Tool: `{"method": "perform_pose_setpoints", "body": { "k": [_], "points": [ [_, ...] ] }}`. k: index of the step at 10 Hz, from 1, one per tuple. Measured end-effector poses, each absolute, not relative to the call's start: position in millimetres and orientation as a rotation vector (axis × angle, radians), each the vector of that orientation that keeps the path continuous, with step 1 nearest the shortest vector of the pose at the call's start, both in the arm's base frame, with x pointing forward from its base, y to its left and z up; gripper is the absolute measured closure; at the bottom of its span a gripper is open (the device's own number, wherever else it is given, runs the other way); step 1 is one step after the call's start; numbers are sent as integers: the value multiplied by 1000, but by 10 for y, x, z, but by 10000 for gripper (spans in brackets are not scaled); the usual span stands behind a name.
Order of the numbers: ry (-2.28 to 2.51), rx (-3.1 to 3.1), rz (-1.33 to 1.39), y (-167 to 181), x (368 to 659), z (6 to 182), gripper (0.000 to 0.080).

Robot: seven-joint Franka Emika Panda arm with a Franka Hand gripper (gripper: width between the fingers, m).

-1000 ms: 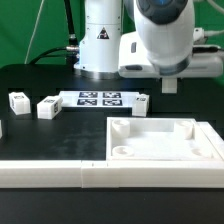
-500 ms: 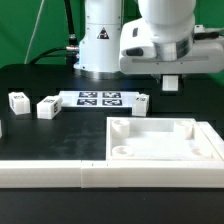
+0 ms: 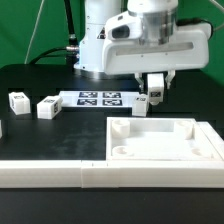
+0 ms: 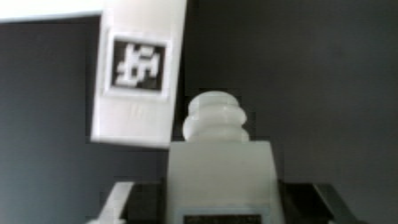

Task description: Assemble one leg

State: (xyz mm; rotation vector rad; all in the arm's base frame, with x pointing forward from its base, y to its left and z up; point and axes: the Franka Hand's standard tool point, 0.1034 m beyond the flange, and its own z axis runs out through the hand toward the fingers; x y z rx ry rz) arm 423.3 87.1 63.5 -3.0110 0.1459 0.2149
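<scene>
A black table (image 3: pixel 195 100) fills the room's middle, with the white robot arm (image 3: pixel 150 35) standing at its back and reaching forward over it. Along the near edge runs a long white plastic rail (image 3: pixel 50 173), and behind it lies the large flat white tray-like piece with round corner sockets (image 3: pixel 203 150). Further back is the thin white marker board (image 3: pixel 100 98). Just off its end, on the exterior view's right, rests a small white rectangular post with a black-and-white tag, the tagged leg (image 3: pixel 142 103) (image 4: pixel 139 70). Two similar small white blocks (image 3: pixel 47 107) (image 3: pixel 18 101) sit beyond the board's other end. The gripper (image 3: pixel 155 88) (image 4: pixel 217 205) hangs just above the tagged leg, its fingers clamped on another white post with a knobbed tip, the held leg (image 4: pixel 217 150).
</scene>
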Motion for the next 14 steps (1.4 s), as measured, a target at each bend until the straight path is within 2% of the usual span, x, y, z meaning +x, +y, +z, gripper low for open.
{"method": "perform_pose_setpoints", "body": {
  "k": [1,4,7,9,11,14],
  "points": [
    [143,-3022,102,854,4296,758,511],
    [123,-3035,-262,839,4294,739,511],
    [105,-3033,-238,901,4343,740,511],
    [80,-3011,-284,1052,4647,887,511],
    [64,-2994,-283,1099,5008,960,511],
    [65,-2995,-289,1098,4981,933,511]
  ]
}}
